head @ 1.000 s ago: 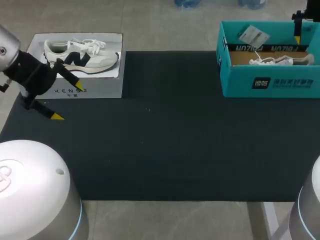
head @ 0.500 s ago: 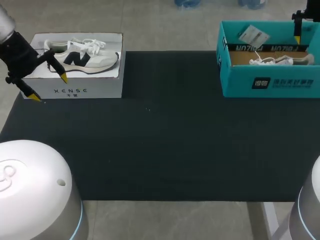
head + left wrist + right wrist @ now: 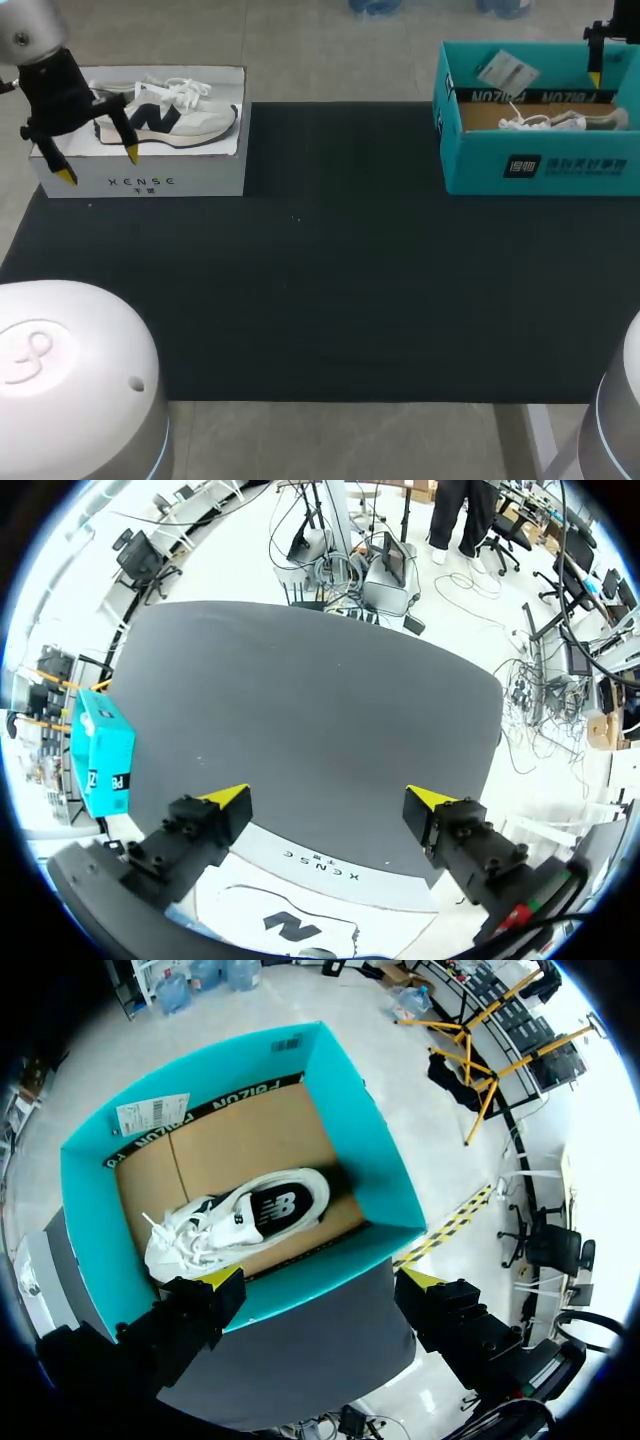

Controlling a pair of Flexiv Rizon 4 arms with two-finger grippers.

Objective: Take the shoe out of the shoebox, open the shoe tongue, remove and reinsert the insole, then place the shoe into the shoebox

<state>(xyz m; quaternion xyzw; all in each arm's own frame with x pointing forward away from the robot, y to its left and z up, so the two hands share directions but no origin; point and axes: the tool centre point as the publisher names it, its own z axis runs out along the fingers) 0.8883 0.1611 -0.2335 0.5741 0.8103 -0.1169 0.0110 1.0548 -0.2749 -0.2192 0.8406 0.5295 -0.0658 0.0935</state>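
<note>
The right gripper has its two yellow fingers spread wide and holds nothing; just under and ahead of them sits the blue-green shoebox; the white shoe stands upright inside, on the brown bottom, not touching the fingers; a paper tag lies by the far wall. The left gripper is spread wide too, with nothing in it; under its fingers is a white box; ahead lies the black mat.
</note>
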